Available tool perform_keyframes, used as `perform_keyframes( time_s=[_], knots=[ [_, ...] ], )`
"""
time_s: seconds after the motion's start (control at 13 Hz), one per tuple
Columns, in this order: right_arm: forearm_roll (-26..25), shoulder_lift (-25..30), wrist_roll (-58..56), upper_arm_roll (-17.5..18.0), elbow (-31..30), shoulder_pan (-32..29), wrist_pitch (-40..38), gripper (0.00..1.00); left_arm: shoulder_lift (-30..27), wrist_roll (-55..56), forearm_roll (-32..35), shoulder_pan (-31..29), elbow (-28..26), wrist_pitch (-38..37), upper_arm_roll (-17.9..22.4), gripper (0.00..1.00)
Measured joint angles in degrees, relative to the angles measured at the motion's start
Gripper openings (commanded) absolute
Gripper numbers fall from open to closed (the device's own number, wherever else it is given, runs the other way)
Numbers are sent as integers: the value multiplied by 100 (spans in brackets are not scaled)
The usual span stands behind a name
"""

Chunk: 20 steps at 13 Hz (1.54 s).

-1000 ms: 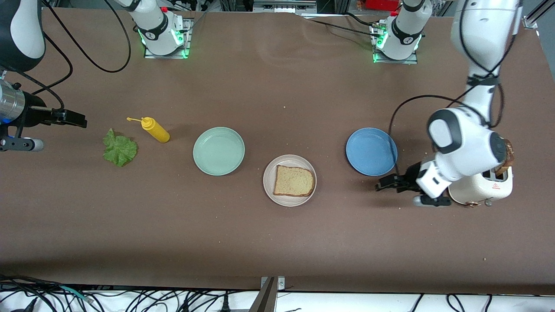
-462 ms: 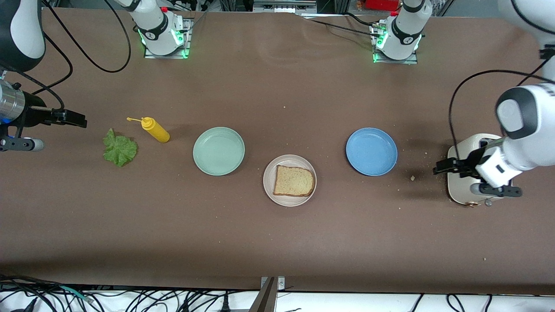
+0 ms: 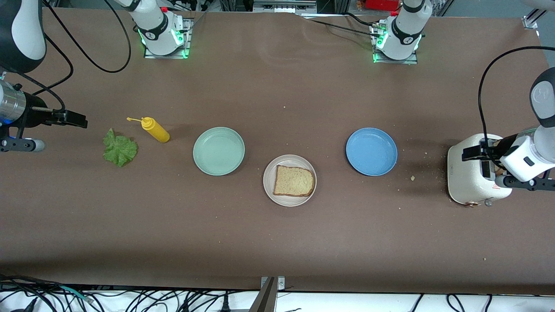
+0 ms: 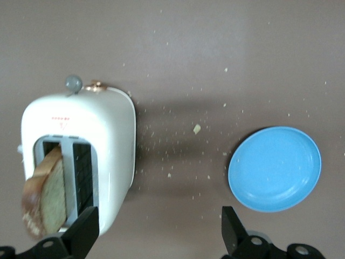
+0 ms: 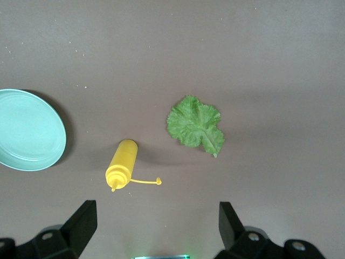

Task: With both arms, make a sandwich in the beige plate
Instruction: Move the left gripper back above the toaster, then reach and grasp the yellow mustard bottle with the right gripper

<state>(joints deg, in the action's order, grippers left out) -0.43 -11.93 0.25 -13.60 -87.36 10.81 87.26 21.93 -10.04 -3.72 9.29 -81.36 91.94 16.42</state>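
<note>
Nearest the front camera, the round beige plate holds one square, brown-crusted bread slice on the matte brown worktop. A bit farther sit the glossy mint plate, the blue plate, a ruffled lettuce leaf and a yellow squeeze bottle lying down. The left gripper hangs over the white toaster, fingers apart, a second slice poking up from a slot. The right gripper waits high above the table, fingers apart.

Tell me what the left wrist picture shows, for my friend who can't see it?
A slice of brown-crusted bread sticks up from one slot of a white toaster on a brown table. A round blue plate sits empty beside it, with crumbs scattered between. The left gripper hangs open above them.
</note>
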Motion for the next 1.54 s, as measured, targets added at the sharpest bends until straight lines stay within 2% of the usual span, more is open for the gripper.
perform_keyframes(
  time_s=[0.23, 0.38, 0.54, 0.77, 0.92, 1.08, 1.31, 1.54],
  knots=[
    [128, -111, -92, 0, -182, -9, 2, 99, 0, 420, 41, 160, 281, -717, -61, 100],
    [250, -134, -569, -55, -414, -28, 5, 99, -18, 531, 41, 272, 361, -1086, -98, 100],
    [542, -131, -1545, -238, -638, -49, 51, 99, -178, 533, 41, 288, 392, -1281, -160, 100],
    [1403, -132, -3954, -834, -1145, -77, 336, 99, -495, 533, 41, 286, 313, -1574, -179, 100],
    [1873, -141, -5641, -1251, -1665, -111, 583, 99, -794, 533, 41, 283, 63, -1582, -180, 100],
    [2349, -164, -7263, -1503, -2174, -142, 904, 99, -1086, 546, 41, 282, -260, -1575, -202, 100],
    [3213, -252, -9345, -1595, -2895, -336, 1339, 99, -1464, 639, 41, 281, -957, -1130, -251, 100],
    [4237, -698, -11450, -1606, -3317, -752, 1371, 99, -1992, 644, 109, 261, -1850, -415, -252, 100]
  ],
)
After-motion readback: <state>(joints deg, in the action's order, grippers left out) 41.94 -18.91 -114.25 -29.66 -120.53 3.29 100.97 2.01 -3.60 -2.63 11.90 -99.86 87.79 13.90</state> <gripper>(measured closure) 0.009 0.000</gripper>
